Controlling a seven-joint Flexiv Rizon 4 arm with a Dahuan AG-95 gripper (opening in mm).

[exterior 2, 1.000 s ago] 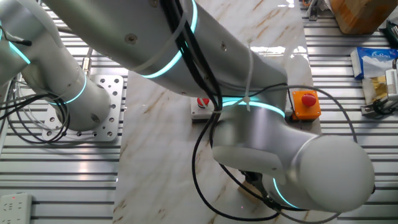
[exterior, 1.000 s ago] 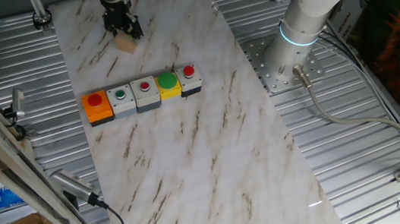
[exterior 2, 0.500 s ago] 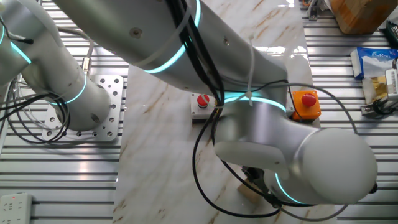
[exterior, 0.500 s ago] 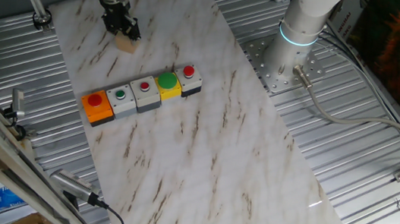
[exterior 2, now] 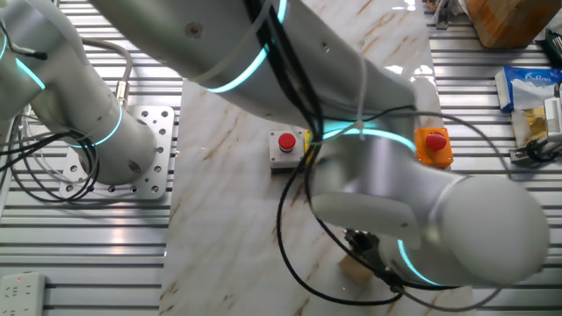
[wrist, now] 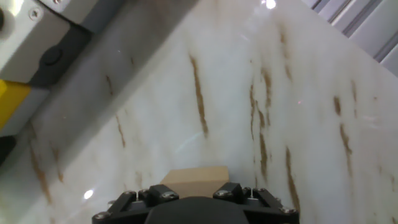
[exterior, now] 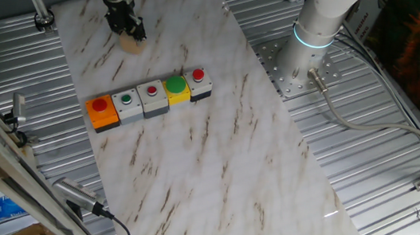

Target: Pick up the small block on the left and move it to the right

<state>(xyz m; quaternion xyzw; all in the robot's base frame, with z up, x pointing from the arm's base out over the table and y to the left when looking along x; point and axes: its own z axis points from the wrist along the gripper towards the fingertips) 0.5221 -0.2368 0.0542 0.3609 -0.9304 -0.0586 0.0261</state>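
Note:
The small block is a plain tan wooden cube at the far left of the marble board. My gripper stands right over it, jaws closed on its sides. In the other fixed view the block shows under the big wrist, with the gripper on it. In the hand view the block sits between my fingers at the bottom edge, under the gripper, with the board below.
A row of button boxes crosses the board: orange, grey, grey, yellow, grey. The arm's base stands at the right on ribbed metal. The marble board stretches to the lower right.
The gripper with the block has hardly moved. In the other fixed view the wrist has moved and the block now shows beneath it.

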